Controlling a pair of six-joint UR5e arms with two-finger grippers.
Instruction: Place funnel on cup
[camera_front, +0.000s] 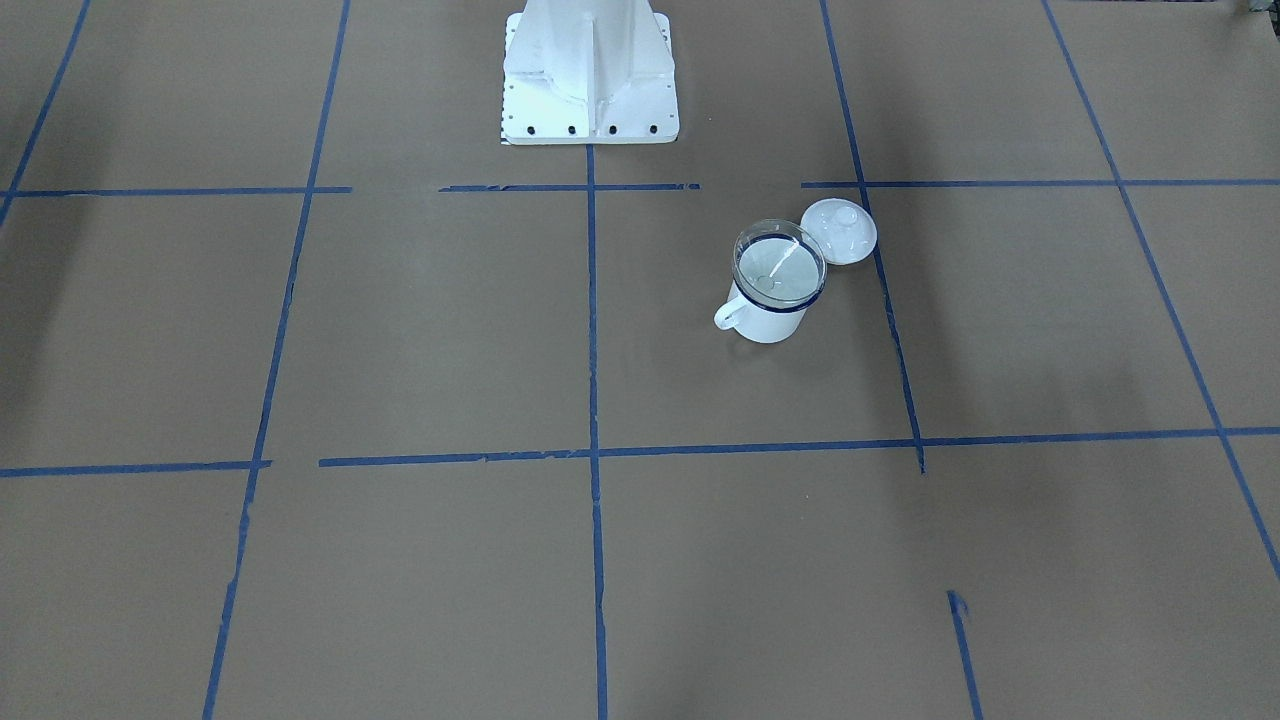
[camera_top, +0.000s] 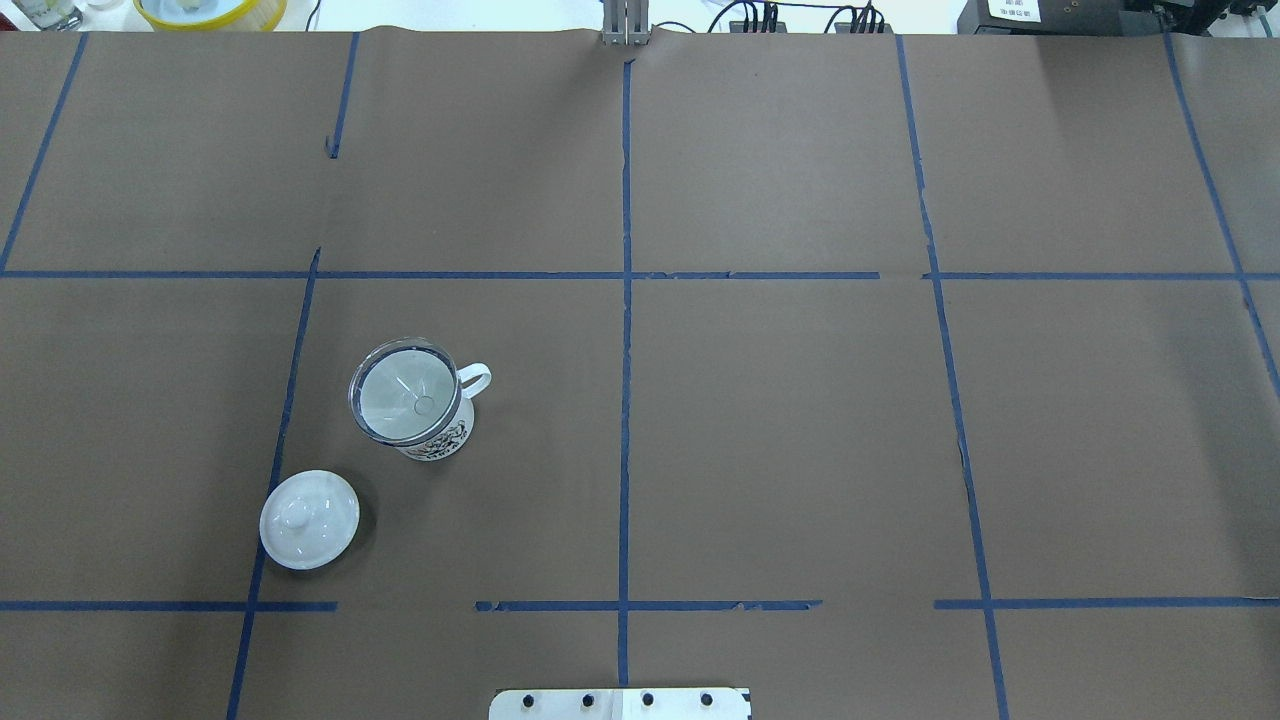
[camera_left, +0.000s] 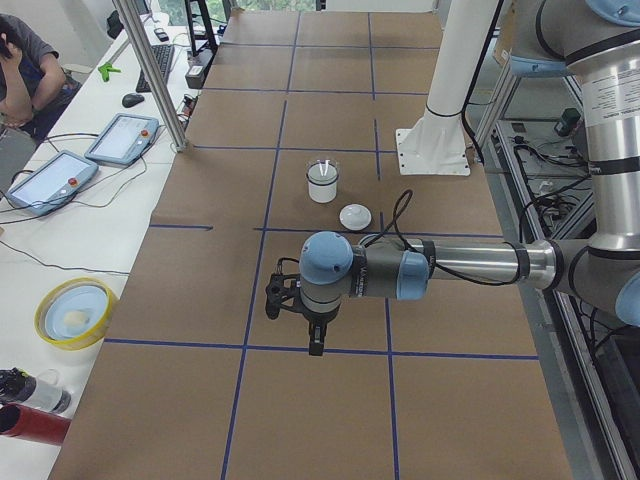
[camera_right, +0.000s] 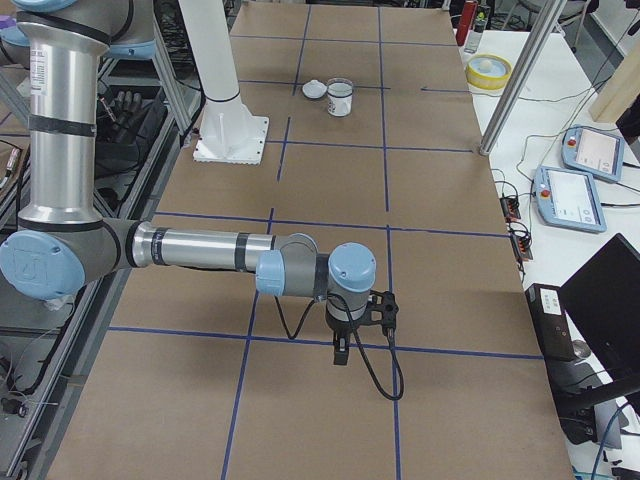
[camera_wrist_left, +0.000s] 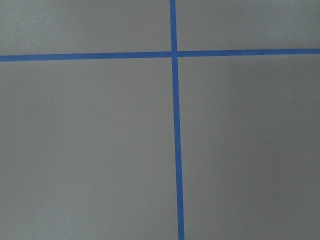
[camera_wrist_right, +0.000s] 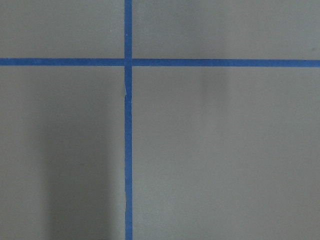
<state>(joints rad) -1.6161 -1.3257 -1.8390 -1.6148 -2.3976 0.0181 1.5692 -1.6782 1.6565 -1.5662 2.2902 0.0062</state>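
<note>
Funnel (camera_top: 405, 395) sits in cup (camera_top: 441, 438); cup's side print unreadable; lid (camera_top: 309, 519) near.

The left gripper (camera_left: 315, 344) and right gripper (camera_right: 342, 355) show only side-on, jaws unreadable. The base (camera_front: 590, 70) runs off the top edge.

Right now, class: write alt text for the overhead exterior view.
A clear funnel sits in a white mug, left of centre on a brown table gridded with blue tape. A round white lid lies nearby, apart from it.
</note>
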